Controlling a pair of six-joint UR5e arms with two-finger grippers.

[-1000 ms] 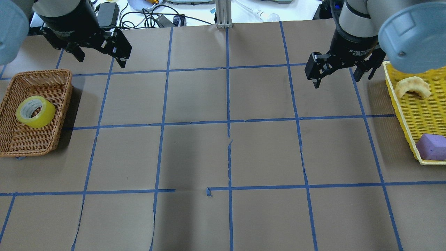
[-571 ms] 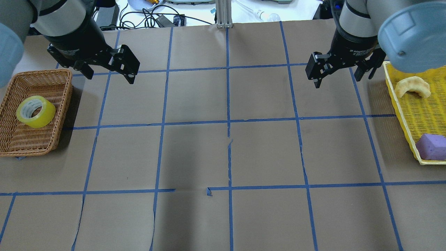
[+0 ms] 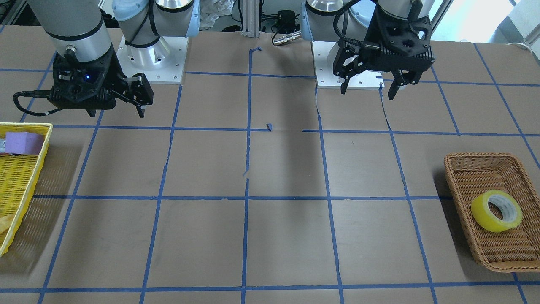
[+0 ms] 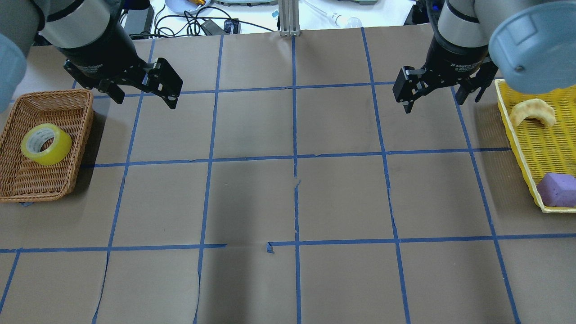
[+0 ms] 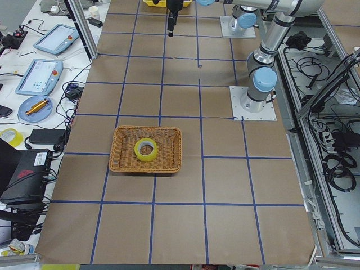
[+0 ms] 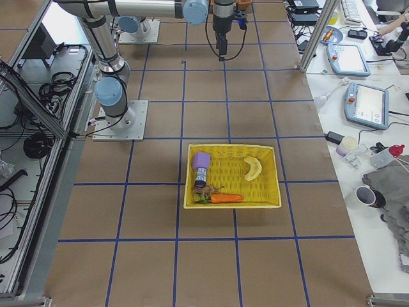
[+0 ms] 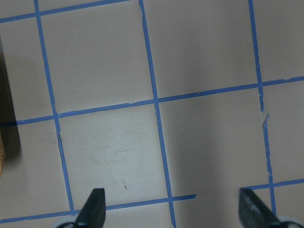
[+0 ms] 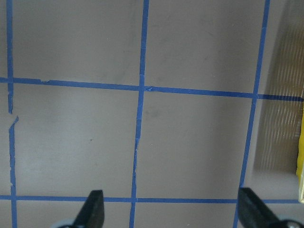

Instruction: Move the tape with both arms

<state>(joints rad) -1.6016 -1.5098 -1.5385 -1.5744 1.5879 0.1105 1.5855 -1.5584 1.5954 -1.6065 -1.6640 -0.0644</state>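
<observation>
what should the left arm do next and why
Probably swing the left claw over the wicker basket and centre it above the tape. The claw hangs open over bare table beside the basket, while the tape lies untouched inside it; the right claw is far across the table.

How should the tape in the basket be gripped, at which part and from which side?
Probably by the wall of the tape: one finger inside the white core, the other on the yellow outside. Come from above, since the walls of the basket block the sides and the roll lies flat with its hole facing up. The left gripper, open, is nearer.
</observation>
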